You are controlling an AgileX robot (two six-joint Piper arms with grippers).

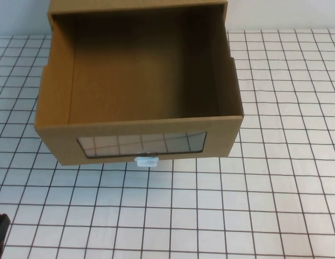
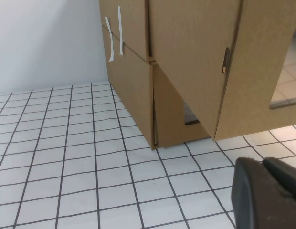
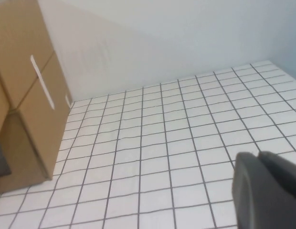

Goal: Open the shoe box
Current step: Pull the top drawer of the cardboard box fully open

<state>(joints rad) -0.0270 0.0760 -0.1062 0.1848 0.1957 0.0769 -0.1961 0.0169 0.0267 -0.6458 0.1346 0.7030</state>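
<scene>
The brown cardboard shoe box stands open at the far middle of the white, black-gridded bench, its drawer drawn forward out of the outer sleeve toward the robot's side, the bare cardboard floor of the drawer showing from above. The drawer's front panel carries a clear window, through which grid lines show, and a small pale pull tab sits at the panel's lower edge, just under the window. Two white strips of tape run down the sleeve's left wall. The left gripper hangs low over the bench on the box's left, near the drawer's side but apart from it, its dark fingers pressed together with only a seam between them and nothing held. The right gripper hovers over bare bench on the box's right, well apart from the cardboard, its fingers likewise closed on nothing.
</scene>
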